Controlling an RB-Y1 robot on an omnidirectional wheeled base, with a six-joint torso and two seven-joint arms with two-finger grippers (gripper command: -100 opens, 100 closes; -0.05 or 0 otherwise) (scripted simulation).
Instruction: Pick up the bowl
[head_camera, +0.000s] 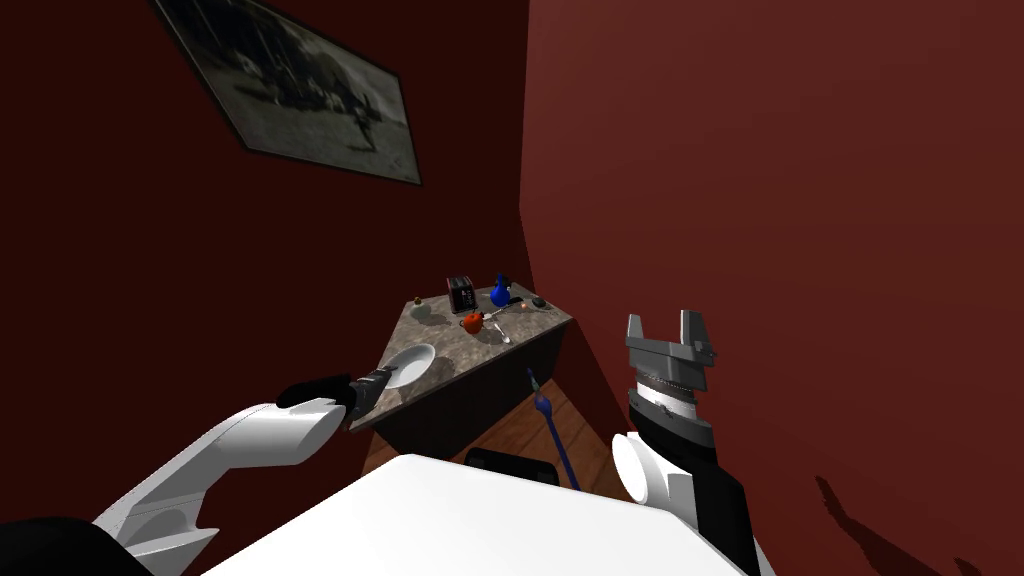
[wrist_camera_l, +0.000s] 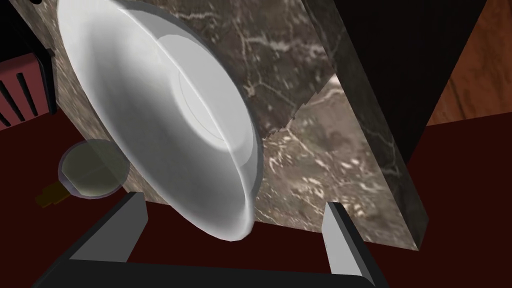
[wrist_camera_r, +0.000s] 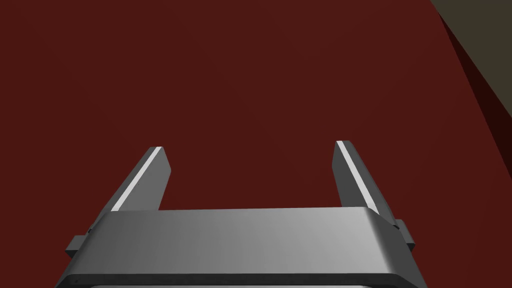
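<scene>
Veined marbled counter (wrist_camera_l: 320, 150) | smooth round white bowl (wrist_camera_l: 165, 115) | left hand (wrist_camera_l: 233, 200) spread

No writing, label, brand, number or sign can be read on anything; the framed picture (head_camera: 300, 90) carries a blurred grey scene without letters.

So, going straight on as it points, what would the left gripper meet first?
Most likely the near rim of the white bowl, just ahead between the open fingers of the left gripper; depth is unclear.
</scene>
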